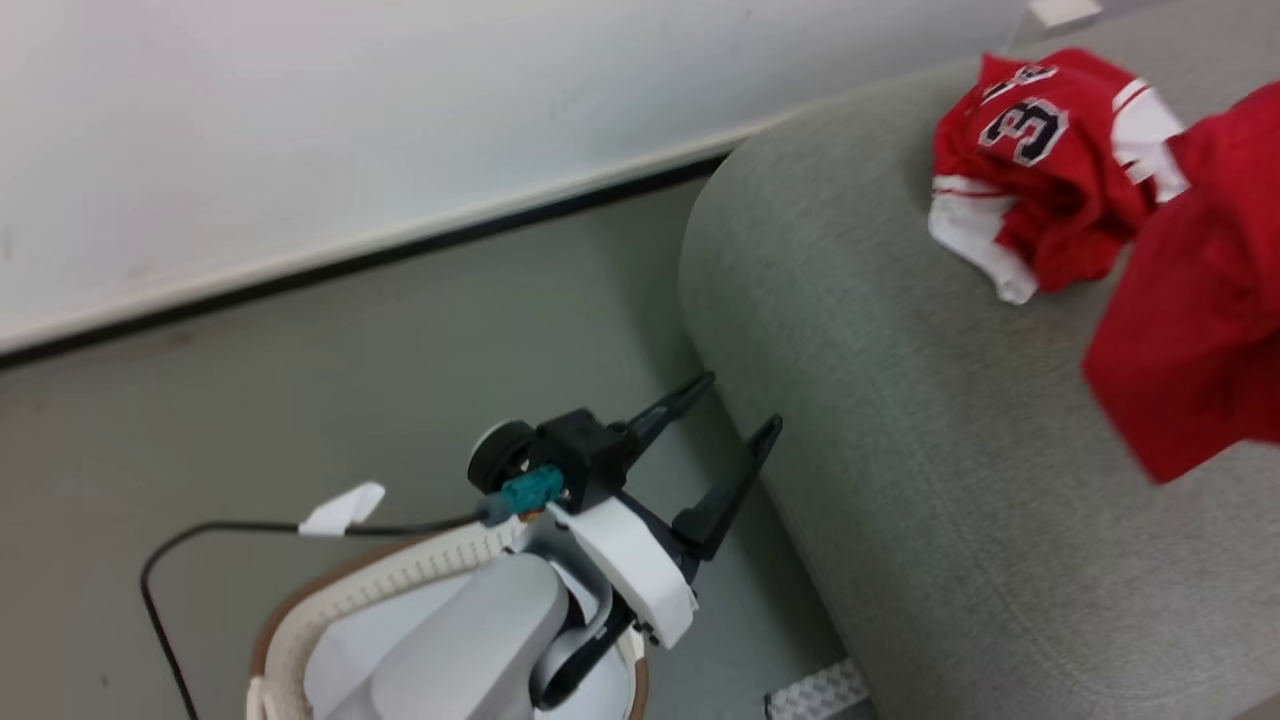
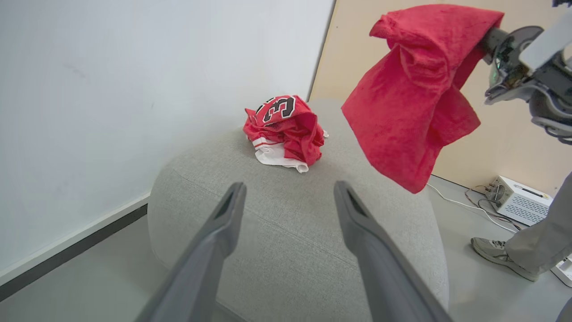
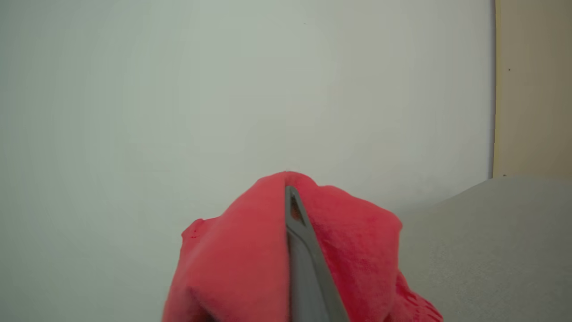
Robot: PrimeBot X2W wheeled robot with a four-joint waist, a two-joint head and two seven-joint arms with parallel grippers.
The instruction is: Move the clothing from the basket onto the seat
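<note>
The crumpled red jersey with numerals lies on top of the grey seat, toward its far end. The plain red garment hangs in the air above the seat, to the right of the jersey. My right gripper is shut on the top of this garment, whose cloth folds over both sides of the closed fingers. My left gripper stands open and empty beside the seat's near left corner, above the basket, with its fingers pointing at the seat.
A white wall with a dark baseboard runs behind the seat. A black cable runs from my left gripper. A person's shoe and trouser leg stand right of the seat, near a white box with wires.
</note>
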